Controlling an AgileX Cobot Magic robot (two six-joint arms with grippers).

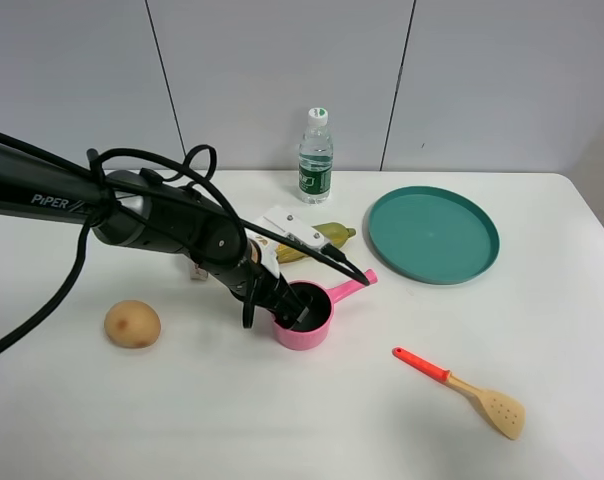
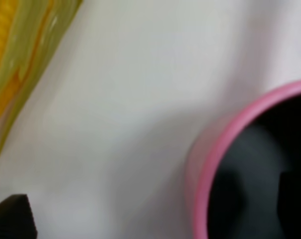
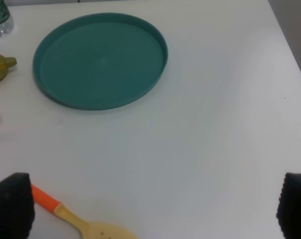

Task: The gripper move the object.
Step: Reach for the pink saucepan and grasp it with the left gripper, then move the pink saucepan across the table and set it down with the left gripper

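The pink toy saucepan [image 1: 307, 318] stands on the white table just left of centre, its straight handle [image 1: 352, 286] pointing back right. My left gripper [image 1: 288, 305] is down at the pan's left rim. In the left wrist view the left gripper [image 2: 153, 209] is open: one black fingertip [image 2: 11, 219] is outside the pink wall [image 2: 210, 159] and the other sits inside the dark bowl. My right gripper [image 3: 153, 206] is open and empty above the table's right side, out of the exterior high view.
A green plate [image 1: 434, 233] lies at the back right and also shows in the right wrist view [image 3: 100, 59]. An orange-handled wooden spatula [image 1: 462, 380] lies front right. A potato [image 1: 132, 324] sits at the left. A corn cob [image 1: 317, 240] and a water bottle [image 1: 316, 155] stand behind the pan.
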